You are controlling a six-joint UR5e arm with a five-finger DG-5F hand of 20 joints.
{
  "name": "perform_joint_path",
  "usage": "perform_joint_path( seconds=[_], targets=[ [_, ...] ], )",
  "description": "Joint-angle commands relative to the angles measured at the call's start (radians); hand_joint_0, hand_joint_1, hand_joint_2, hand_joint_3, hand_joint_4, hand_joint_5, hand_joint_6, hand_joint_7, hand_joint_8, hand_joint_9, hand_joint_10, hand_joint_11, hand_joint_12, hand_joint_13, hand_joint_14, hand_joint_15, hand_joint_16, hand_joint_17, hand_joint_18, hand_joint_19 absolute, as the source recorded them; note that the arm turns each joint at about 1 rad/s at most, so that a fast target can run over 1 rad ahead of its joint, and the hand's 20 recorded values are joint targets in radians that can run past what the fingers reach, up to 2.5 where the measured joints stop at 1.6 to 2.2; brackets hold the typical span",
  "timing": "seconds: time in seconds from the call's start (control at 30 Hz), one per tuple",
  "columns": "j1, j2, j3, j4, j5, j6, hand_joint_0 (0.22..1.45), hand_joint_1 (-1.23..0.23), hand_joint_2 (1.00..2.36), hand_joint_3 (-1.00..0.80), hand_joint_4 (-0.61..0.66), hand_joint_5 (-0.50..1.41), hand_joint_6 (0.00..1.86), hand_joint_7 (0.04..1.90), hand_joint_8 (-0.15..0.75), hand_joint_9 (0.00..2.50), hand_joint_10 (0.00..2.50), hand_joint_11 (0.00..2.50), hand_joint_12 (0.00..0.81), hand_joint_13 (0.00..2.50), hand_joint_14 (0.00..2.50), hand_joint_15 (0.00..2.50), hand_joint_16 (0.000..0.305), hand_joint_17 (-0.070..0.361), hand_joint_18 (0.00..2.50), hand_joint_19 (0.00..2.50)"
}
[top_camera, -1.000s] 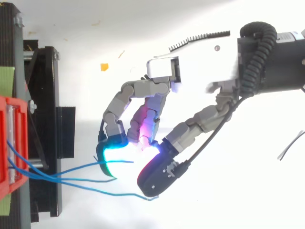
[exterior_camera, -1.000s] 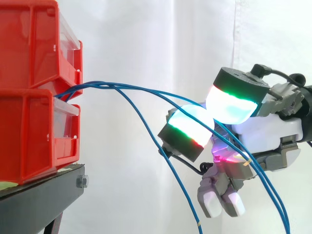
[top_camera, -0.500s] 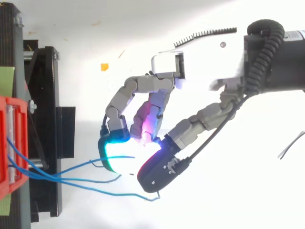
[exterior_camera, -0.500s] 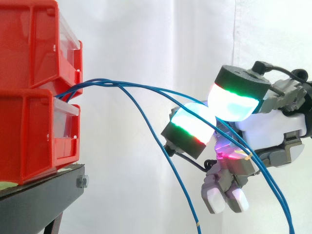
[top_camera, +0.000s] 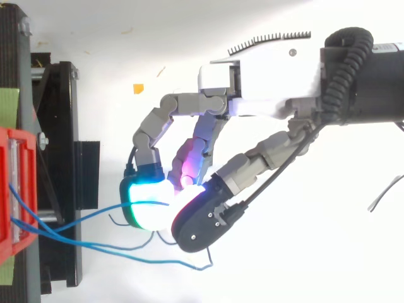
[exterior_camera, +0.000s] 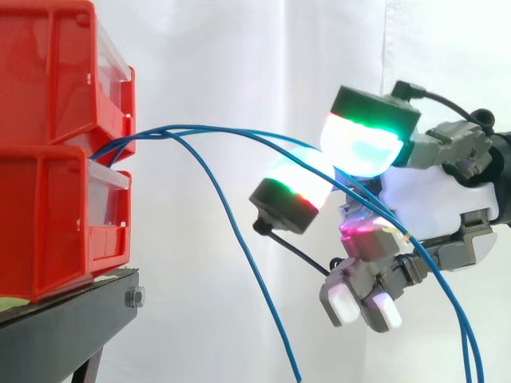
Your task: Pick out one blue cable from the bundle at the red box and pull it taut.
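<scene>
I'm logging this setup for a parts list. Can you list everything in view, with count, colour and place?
red bins: two, red, stacked on the stand at the left.
stand: one, black, under the bins.
blue cables: three, blue, running from the bins' front toward the hand; one hangs down free.
curtain: one, white, behind everything.
scrap: one, orange, on the white floor in the top view.
hand: one, white and grey with glowing pads, at the cables, right of the bins.
</scene>
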Motion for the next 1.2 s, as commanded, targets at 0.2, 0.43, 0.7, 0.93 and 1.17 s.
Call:
perform_joint_path(
  seconds=[0.2,0.43,0.7,0.93,1.17],
  targets=[
    [0.013,0.0,-0.083,0.138,0.004,0.153,0.72,-0.84,1.02,-0.25,-0.17,-0.09,0.97,0.86,0.257,1.13,0.03,0.77,0.295,0.92,0.02,0.48,0.042,0.094,0.79,0.77],
    [0.013,0.0,-0.097,0.201,0.009,0.162,0.72,-0.84,1.02,-0.25,-0.17,-0.09,0.97,0.86,0.26,1.12,0.03,0.76,0.3,0.92,0.02,0.48,0.042,0.094,0.79,0.77],
    [0.014,0.0,-0.098,0.203,0.006,0.149,0.72,-0.84,1.02,-0.25,-0.17,-0.09,0.97,0.86,0.256,1.12,0.02,0.76,0.305,0.91,0.02,0.47,0.042,0.095,0.77,0.78],
    [0.014,0.0,-0.098,0.203,0.006,0.11,0.72,-0.84,1.01,-0.25,-0.17,-0.09,0.98,0.85,0.26,1.11,0.03,0.75,0.309,0.9,0.02,0.47,0.043,0.096,0.76,0.78],
    [0.014,0.0,-0.098,0.203,0.004,0.1,0.69,-0.81,1.01,-0.34,-0.13,-0.1,0.97,0.79,0.259,1.1,0.03,0.75,0.316,0.89,0.02,0.48,0.044,0.1,0.75,0.8]
  ],
)
